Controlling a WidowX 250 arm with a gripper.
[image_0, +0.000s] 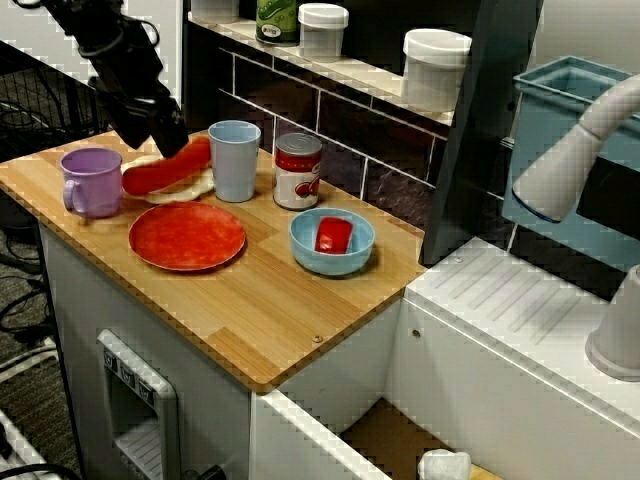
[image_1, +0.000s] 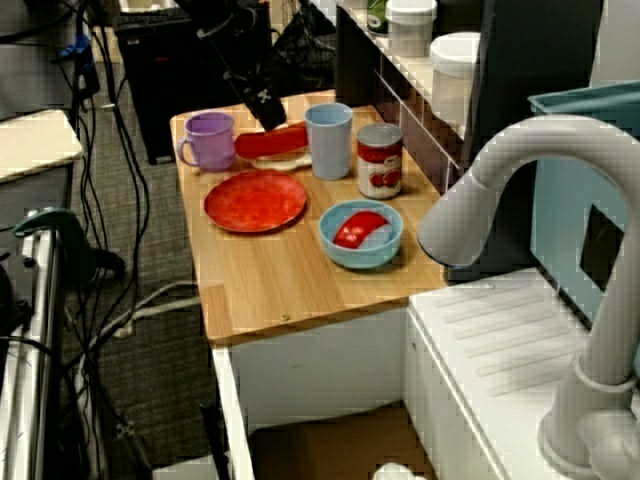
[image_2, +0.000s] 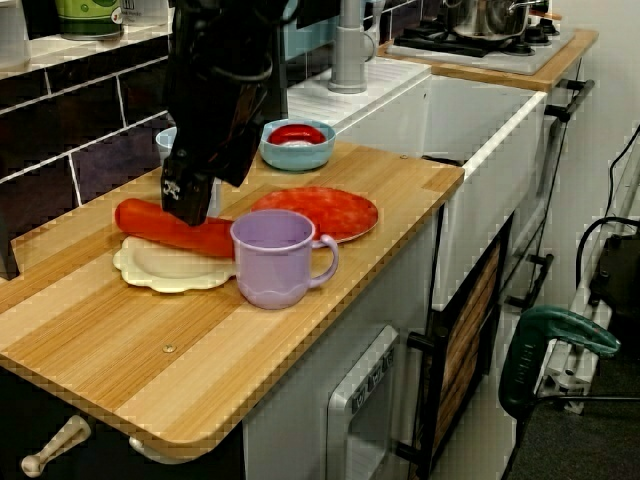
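Nearest us, seen from the end of the worktop, a purple mug fronts the red sausage, cradled on a cream plate by the back edge. The gripper meets its top, with the fingers spread wide.

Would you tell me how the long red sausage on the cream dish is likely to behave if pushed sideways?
Being round and long, the sausage would probably roll off the shallow cream dish. Its smooth skin looks slippery. The purple cup beside it might stop it.
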